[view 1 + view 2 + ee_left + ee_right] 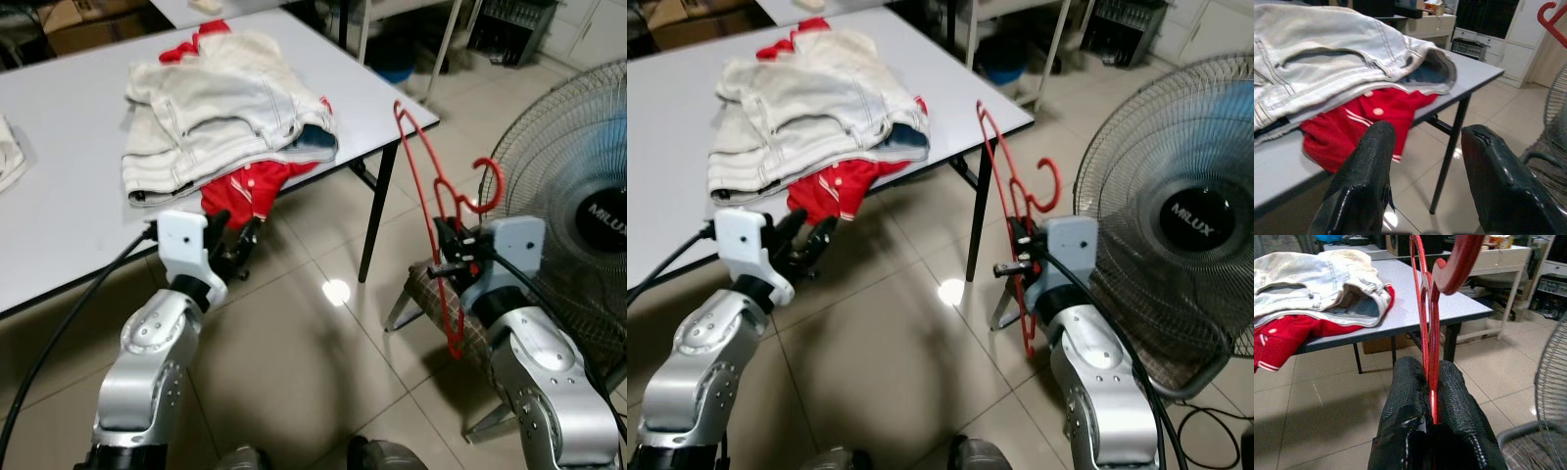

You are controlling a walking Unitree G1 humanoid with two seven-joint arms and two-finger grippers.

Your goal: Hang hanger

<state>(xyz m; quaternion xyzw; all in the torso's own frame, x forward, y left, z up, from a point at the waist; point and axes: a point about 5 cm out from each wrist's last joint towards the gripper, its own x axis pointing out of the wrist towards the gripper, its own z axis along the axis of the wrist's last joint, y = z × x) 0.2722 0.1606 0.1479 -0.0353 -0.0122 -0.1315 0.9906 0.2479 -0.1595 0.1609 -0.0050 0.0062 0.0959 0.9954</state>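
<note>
Right wrist view: right claw (1430,396) clenched on a red hanger (1426,308), pinching its thin wire frame w/ hook uppermost. Hanger is picked up but not hung; no rail in sight, so carrying and hooking remain. It's off the worktop (78,137), at approx 3 o'clock of the clothes pile (220,108). Left claw (235,240) is released, empty.

your right gripper (1017,247) clamps red hanger (1004,191), hook up | left gripper (806,242) fingers apart near table (950,88) edge | pale jeans (803,108) over red garment (833,186) | fan (1176,245) on your right
</note>
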